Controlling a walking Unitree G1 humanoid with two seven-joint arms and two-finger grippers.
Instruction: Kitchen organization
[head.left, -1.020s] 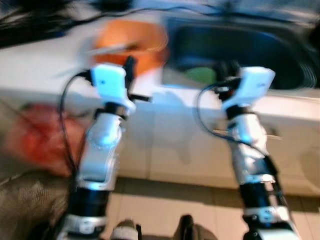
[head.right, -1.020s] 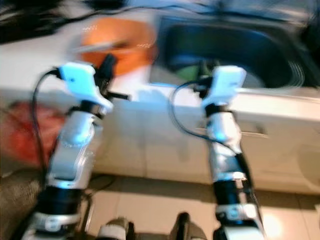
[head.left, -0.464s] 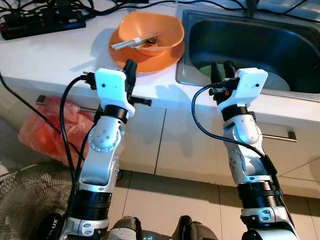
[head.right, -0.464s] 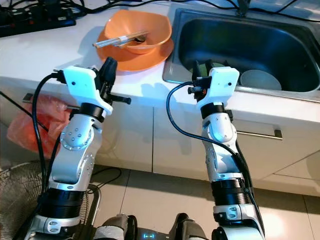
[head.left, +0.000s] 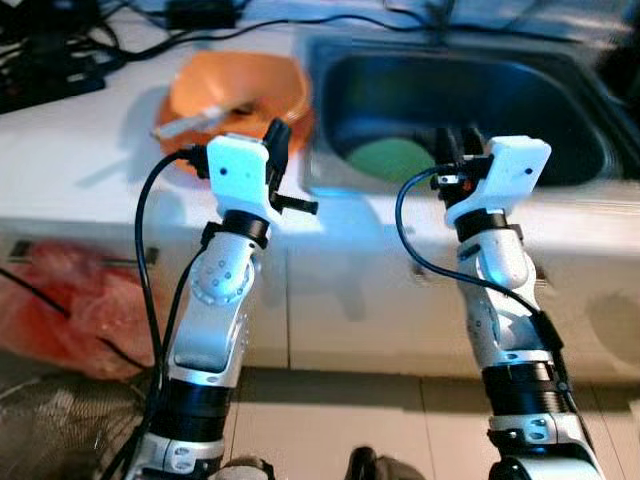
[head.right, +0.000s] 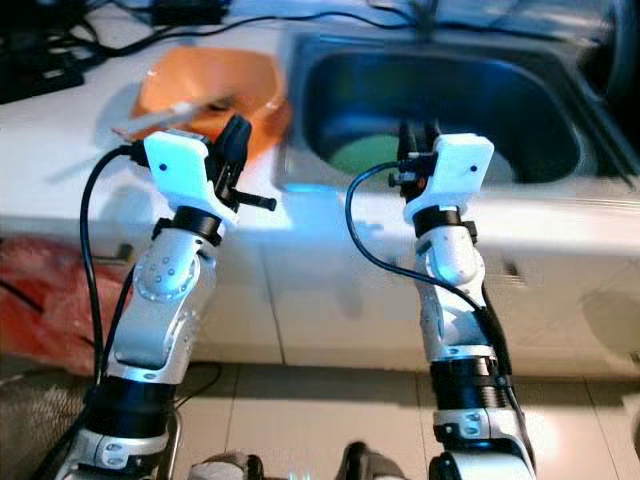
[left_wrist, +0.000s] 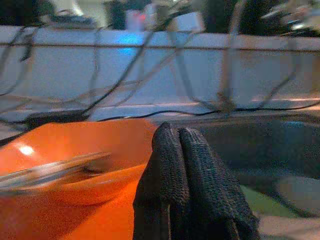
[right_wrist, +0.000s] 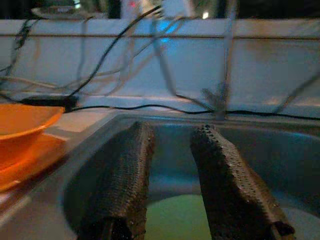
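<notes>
An orange bowl (head.left: 240, 88) sits on an orange plate on the white counter, left of the steel sink (head.left: 530, 105). Chopsticks (left_wrist: 47, 170) lie across the bowl. A green plate (head.left: 388, 158) lies in the sink bottom. My left gripper (head.left: 277, 142) is raised at the counter's front edge, just in front of the bowl, its fingers (left_wrist: 192, 170) pressed shut with nothing in them. My right gripper (head.left: 451, 146) is held up at the sink's front rim, open, its two fingers (right_wrist: 125, 170) apart over the green plate (right_wrist: 172, 215).
A black power strip and cables (head.left: 55, 65) run along the back of the counter. A red plastic bag (head.left: 70, 300) hangs low against the cabinets at the left. White cabinet doors (head.left: 350, 300) and a tiled floor lie below.
The whole picture has shifted, so the camera has moved: bowl and sink now sit further left and lower. Both arms keep the same raised pose. More of the green plate shows.
</notes>
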